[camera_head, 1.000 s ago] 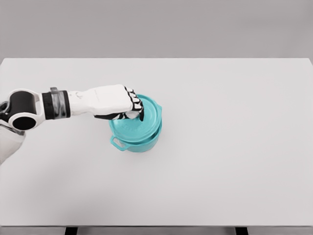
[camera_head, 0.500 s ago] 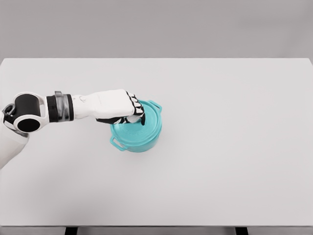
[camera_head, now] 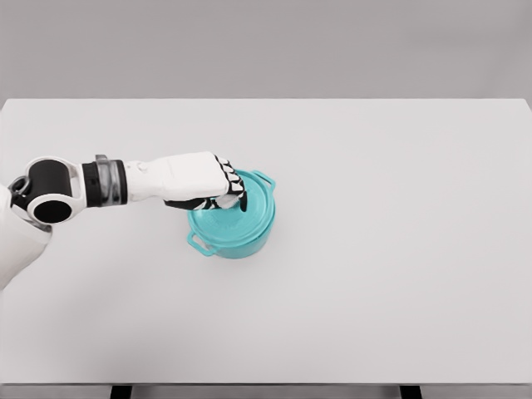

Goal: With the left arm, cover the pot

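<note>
Your lid (camera_head: 237, 212) sits on the pot (camera_head: 233, 229) now and looks level and centred, with no gap showing around the rim, so the covering itself reads as done. What's left, by my judgement: let go and pull the arm clear without dragging the lid off.

Your left hand (camera_head: 212, 184) is over the lid's left-rear part, fingers (camera_head: 233, 189) curled down around what I take to be the lid knob. The knob itself is hidden under the hand, so whether you're gripping it or just resting there isn't certain; it looks like a closed grip. The right arm is out of view.

The pot is teal, round and low-walled, with one loop handle sticking out at its front-left and another at its rear-right. The lid is the same teal, slightly domed, matte. The pot stands upright on the white surface (camera_head: 399, 249), with the forearm reaching in from the pot's left.
</note>
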Robot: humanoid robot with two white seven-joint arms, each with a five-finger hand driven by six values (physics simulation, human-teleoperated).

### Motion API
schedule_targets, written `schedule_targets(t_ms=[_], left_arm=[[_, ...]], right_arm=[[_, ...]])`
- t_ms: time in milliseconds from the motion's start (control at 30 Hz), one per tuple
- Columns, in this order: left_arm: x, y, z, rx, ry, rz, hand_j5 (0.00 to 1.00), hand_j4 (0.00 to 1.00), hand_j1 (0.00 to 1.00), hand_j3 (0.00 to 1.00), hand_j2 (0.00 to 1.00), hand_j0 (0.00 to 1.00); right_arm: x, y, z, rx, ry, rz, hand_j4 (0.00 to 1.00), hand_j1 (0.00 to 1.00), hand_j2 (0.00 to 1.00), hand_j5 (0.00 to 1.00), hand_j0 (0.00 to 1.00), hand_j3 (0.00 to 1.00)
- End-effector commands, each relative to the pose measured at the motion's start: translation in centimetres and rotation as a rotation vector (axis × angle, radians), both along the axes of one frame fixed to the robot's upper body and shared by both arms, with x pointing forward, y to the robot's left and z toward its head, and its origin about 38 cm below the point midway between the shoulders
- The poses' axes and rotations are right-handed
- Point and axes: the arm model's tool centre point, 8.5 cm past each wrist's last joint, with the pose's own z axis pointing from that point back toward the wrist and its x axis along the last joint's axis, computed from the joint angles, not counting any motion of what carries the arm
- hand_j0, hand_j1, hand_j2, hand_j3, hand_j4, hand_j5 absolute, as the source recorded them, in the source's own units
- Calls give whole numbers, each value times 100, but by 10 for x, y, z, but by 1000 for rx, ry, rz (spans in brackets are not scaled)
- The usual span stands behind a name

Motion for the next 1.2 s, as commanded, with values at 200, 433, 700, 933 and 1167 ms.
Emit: schedule_targets(t_ms=[200,433,700,933,1167], left_arm=[[3,-1,0,-6,6,9,57,57,57,57,57,57],[4,-2,-2,-11,11,10,59,59,59,59,59,59],[4,-4,-2,-13,11,8,63,63,63,63,63,63],[5,-4,-2,-14,12,8,64,64,64,64,64,64],[6,-2,-4,-13,17,16,66,66,66,66,66,66]], right_arm=[[0,0,0,0,0,0,100,100,100,100,100,100],[0,0,0,0,0,1,100,100,100,100,100,100],[0,0,0,0,0,0,100,100,100,100,100,100],[0,0,0,0,0,-1,100,100,100,100,100,100],[0,0,0,0,0,1,100,100,100,100,100,100]])
